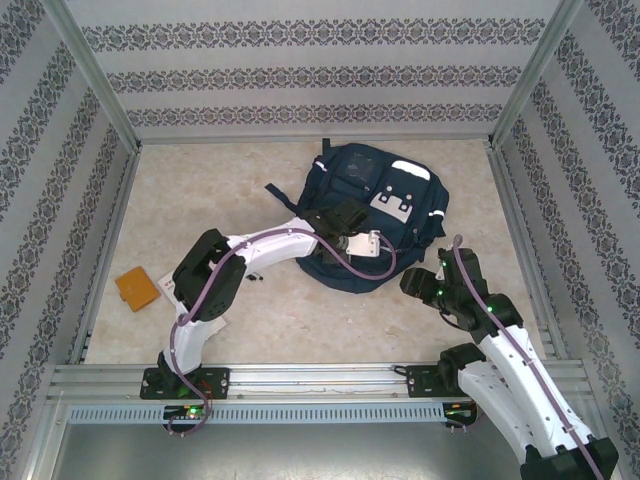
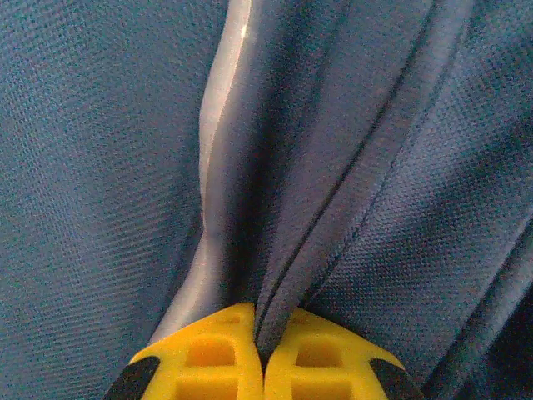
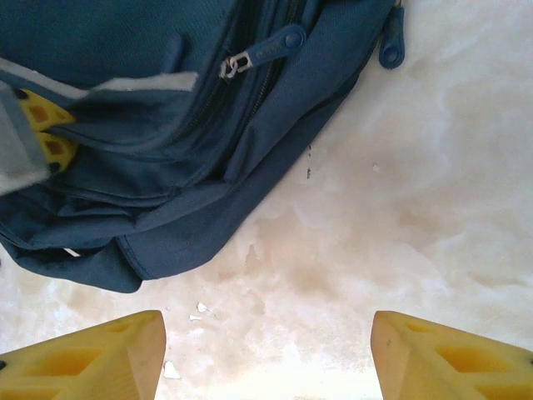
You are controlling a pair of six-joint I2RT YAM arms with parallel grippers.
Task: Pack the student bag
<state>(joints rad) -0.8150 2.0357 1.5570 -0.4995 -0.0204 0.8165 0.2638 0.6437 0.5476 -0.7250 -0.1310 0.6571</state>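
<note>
Marbled beige tabletop (image 1: 250, 330), patterned walls around. Student bag (image 1: 360, 175) lies flat at far centre of table, front pockets up. My left gripper (image 2: 262, 371) clenched on fold of its navy fabric beside seam. My right gripper (image 3: 266, 333) spread wide, holding nothing, hovering over bare table just beside bag's near-right edge. Small orange flat item (image 1: 136, 288) lies well apart, far left.

1. student bag (image 1: 400, 190) lies on table (image 1: 280, 320), centre-right, toward the back.
2. left gripper (image 2: 262, 357) sits on the bag's near-left part, with a fabric fold between its fingers.
3. right gripper (image 3: 266, 342) is over bare table, just off the bag's near-right edge.
4. flat square item (image 1: 136, 288) lies far left on the table, well apart from the bag.
</note>
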